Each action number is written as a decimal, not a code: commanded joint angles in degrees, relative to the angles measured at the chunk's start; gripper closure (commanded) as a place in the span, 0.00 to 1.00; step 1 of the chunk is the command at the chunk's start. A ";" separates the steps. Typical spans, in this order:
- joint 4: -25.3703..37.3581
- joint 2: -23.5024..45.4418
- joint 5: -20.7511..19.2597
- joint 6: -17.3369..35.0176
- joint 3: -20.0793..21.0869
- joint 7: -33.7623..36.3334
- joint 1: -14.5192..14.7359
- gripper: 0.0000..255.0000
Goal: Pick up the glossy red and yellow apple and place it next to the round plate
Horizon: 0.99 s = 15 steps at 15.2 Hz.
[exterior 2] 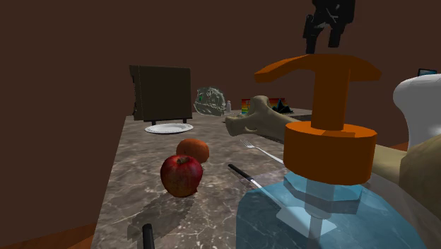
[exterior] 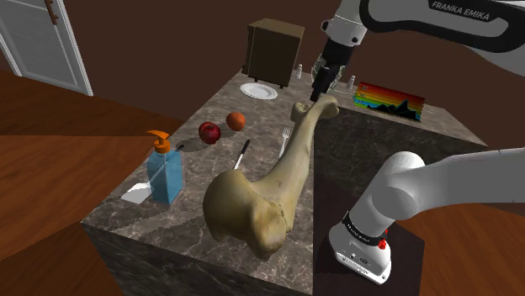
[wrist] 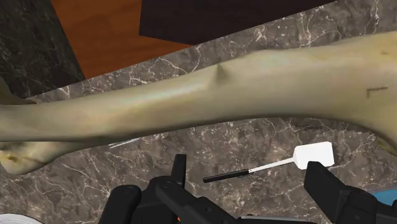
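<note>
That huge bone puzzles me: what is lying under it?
The long pale bone rests on the dark marbled tabletop. A silver fork lies along its edge, one end seeming to slip beneath. Anything else under it is covered.

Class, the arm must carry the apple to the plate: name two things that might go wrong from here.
The open jaws hang over the large bone, away from the red apple; lowering here may strike the bone.
An orange lies close beside the apple, toward the plate; it might get knocked or grabbed instead.
</note>
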 commanded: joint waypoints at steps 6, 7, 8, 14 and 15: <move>4.44 11.84 -1.93 4.83 2.12 -1.84 1.77 0.00; 5.50 14.21 -2.39 5.62 2.58 -2.15 2.06 0.00; 6.61 16.58 -2.87 6.35 3.04 -2.44 2.33 0.00; 14.30 30.71 -6.44 9.48 5.92 -3.67 3.79 0.00; 15.75 33.05 -7.15 9.79 6.40 -3.80 4.03 0.00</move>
